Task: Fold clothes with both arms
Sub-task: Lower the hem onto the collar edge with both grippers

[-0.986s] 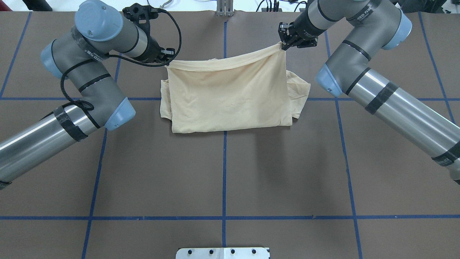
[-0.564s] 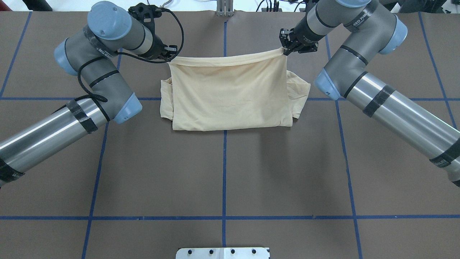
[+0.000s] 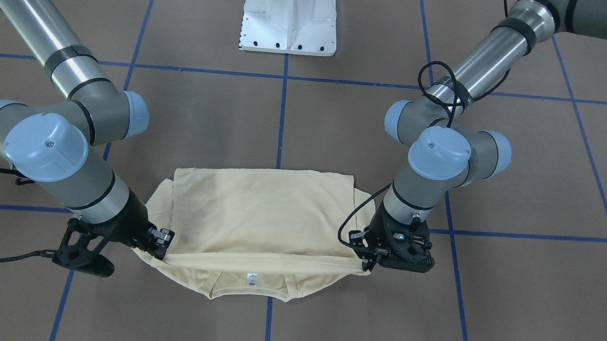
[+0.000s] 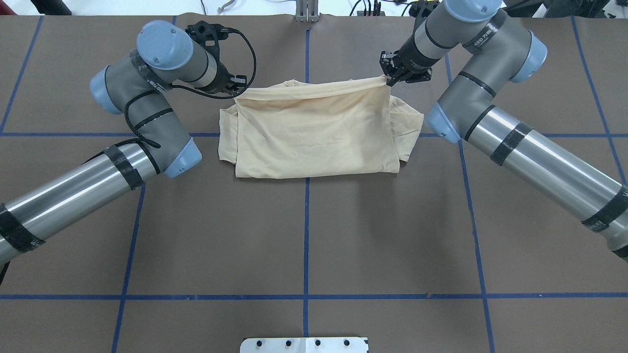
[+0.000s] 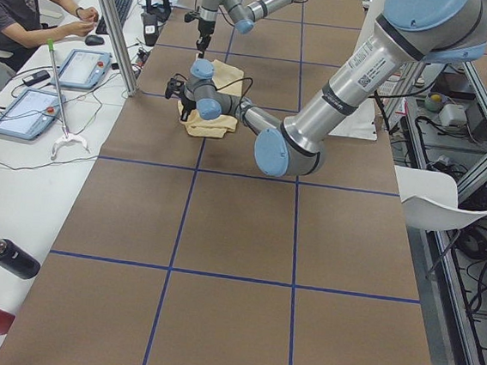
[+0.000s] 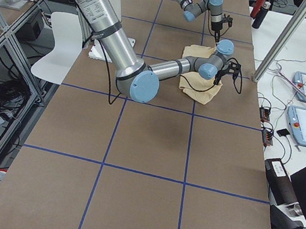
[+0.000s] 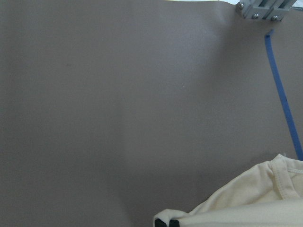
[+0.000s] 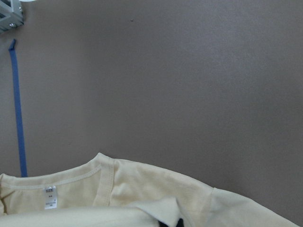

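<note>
The cream-yellow T-shirt point(image 4: 314, 132) lies folded at the far middle of the table, print hidden. Its collar end and white neck tag point(image 3: 251, 280) face away from the robot. My left gripper point(image 4: 237, 93) is shut on the left corner of the folded-over edge. It shows on the right in the front-facing view point(image 3: 367, 265). My right gripper point(image 4: 388, 78) is shut on the right corner, and shows on the left in the front-facing view point(image 3: 161, 252). The held edge stretches between them just above the collar. The wrist views show shirt cloth point(image 7: 251, 198) point(image 8: 142, 189) at the fingertips.
Brown table covering with blue tape grid lines point(image 4: 306, 220). The white pedestal base point(image 3: 289, 21) stands at the robot's side. A metal bracket point(image 4: 306, 12) sits at the far edge. An operator point(image 5: 19, 6), tablets and bottles point(image 5: 12, 259) are at a side table.
Both grippers have come down with the held edge, so it lies lower over the shirt. The collar now shows beyond it. Both elbows have swung inward.
</note>
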Action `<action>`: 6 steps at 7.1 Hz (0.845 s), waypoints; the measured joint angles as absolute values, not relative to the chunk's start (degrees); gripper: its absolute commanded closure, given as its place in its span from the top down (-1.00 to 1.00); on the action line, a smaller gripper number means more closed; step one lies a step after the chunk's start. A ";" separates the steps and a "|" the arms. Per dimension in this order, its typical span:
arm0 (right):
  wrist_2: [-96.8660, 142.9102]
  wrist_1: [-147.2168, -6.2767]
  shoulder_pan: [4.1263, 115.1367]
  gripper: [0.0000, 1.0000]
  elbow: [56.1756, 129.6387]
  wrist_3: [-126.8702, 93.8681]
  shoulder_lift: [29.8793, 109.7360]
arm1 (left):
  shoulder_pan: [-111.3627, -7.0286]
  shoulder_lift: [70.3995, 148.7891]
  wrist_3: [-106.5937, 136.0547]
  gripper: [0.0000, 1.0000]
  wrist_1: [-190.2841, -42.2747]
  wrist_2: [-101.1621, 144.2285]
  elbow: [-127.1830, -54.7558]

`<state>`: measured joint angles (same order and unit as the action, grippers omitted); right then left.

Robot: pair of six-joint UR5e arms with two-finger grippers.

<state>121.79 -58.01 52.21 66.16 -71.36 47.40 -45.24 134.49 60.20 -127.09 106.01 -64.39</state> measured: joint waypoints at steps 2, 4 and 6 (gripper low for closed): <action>121.80 -58.01 52.15 -1.00 65.48 -71.42 47.38 | -44.73 134.51 60.22 -1.00 -127.25 105.51 -63.88; 121.81 -58.03 52.08 -1.00 64.74 -71.35 47.34 | -44.66 134.47 60.18 -1.00 -127.26 105.41 -63.72; 121.82 -58.07 51.90 -1.00 64.38 -71.25 47.31 | -44.59 134.54 60.16 -1.00 -127.27 105.38 -63.77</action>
